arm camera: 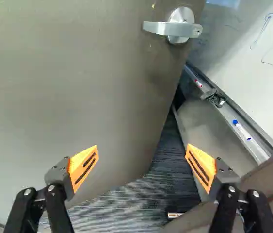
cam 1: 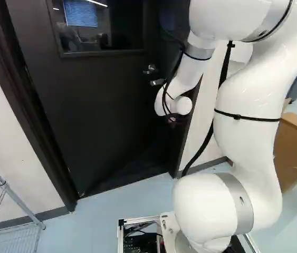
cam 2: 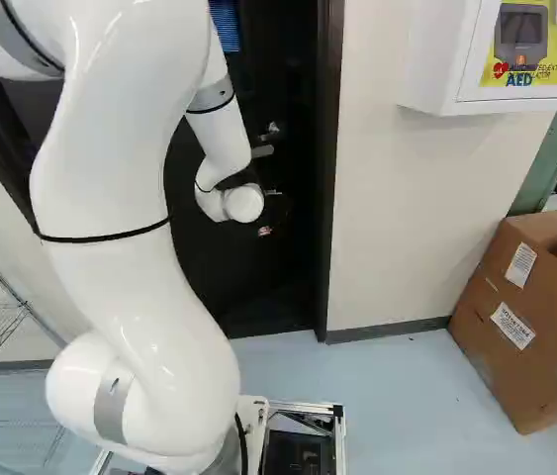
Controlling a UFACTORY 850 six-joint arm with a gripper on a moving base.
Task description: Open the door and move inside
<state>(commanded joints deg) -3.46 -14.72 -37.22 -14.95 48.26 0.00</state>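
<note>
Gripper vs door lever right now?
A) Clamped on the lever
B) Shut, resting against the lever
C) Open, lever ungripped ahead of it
C: in the wrist view the fingers of the gripper stand wide apart, and the lever on the door sits beyond them, touched by neither.

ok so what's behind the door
Past the edge of the door, the wrist view shows dark striped flooring and a whiteboard with markers on its tray. The door panel hides whatever else is behind it.
</note>
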